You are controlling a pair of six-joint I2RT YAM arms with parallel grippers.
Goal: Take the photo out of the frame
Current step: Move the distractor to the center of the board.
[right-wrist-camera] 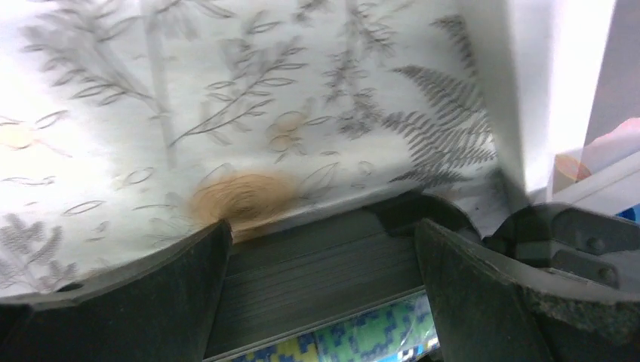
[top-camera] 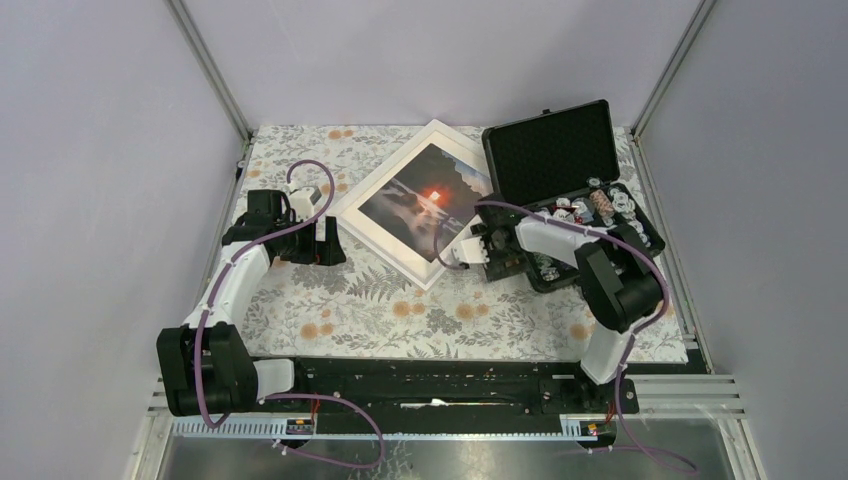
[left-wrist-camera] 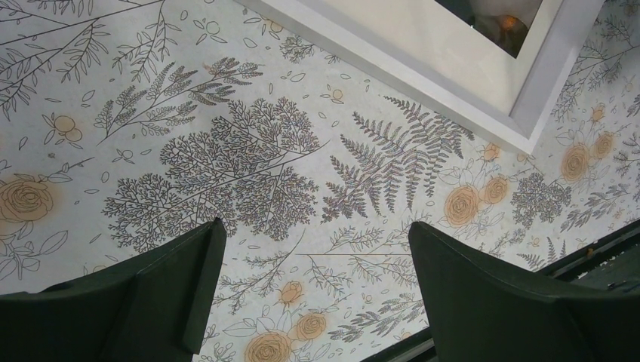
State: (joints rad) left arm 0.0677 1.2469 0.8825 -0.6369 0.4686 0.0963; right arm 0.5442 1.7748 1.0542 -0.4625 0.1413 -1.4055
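Left gripper (left-wrist-camera: pixel 313 241) stands wide, holding nothing, fingers pointed down over the floral cloth (left-wrist-camera: pixel 226 151); right gripper (top-camera: pixel 466 250) is likewise wide and empty; no writing is legible; one frame (top-camera: pixel 378 240) lies flat between the two grippers, one photo (top-camera: pixel 425 200) inside it; one open black case (top-camera: pixel 555 150) sits behind the right gripper; both arms reach forward, elbows bent

White frame (top-camera: pixel 386 247), dark photo (top-camera: pixel 425 200) with orange sun, black case (top-camera: pixel 550 150), grey-and-orange floral tablecloth (top-camera: pixel 400 320)
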